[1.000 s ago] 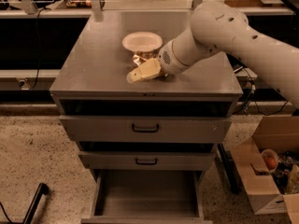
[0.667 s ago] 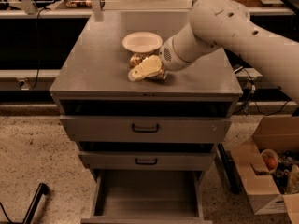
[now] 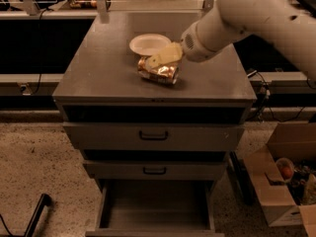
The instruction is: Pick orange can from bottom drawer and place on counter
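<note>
The orange can [image 3: 159, 72] lies on its side on the counter [image 3: 98, 75], just in front of the white bowl [image 3: 148, 44]. My gripper [image 3: 157, 59] hangs just above and behind the can, with its cream fingers [image 3: 167, 55] open and the can resting free on the surface. The white arm reaches in from the upper right. The bottom drawer [image 3: 155, 204] is pulled out and its grey inside holds nothing.
The two upper drawers with black handles [image 3: 153, 135] are shut. An open cardboard box [image 3: 276, 181] with odds and ends stands on the floor at the right. A black bar [image 3: 35, 216] lies at the lower left. Shelves run behind the cabinet.
The gripper has lifted off the can and drawn back up to the right. The can now shows, lying on the counter.
</note>
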Motion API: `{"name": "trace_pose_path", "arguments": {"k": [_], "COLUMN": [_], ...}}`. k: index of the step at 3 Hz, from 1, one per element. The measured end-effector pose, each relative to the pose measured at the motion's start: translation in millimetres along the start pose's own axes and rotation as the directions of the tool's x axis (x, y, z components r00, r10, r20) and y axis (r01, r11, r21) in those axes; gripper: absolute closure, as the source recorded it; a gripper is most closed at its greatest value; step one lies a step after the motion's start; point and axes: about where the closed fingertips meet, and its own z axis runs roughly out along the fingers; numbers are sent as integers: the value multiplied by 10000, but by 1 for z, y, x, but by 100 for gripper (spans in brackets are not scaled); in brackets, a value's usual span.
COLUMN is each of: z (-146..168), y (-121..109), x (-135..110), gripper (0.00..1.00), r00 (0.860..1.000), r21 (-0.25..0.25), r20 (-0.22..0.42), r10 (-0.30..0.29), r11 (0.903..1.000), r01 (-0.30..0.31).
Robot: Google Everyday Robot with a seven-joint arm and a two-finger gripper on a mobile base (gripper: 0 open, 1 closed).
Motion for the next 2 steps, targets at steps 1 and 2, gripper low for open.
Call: {"name": "trace_pose_path", "arguments": {"k": [1,2], "z": [-28,-30], "y": [11,9], "x": [15,18], "gripper": [0,0], "r00": [9986,9986], "r21": [334,354], "r20": [-188,-236], "r10": [501,465], "r11": [9982,9983], "r01": [-495,-457]}}
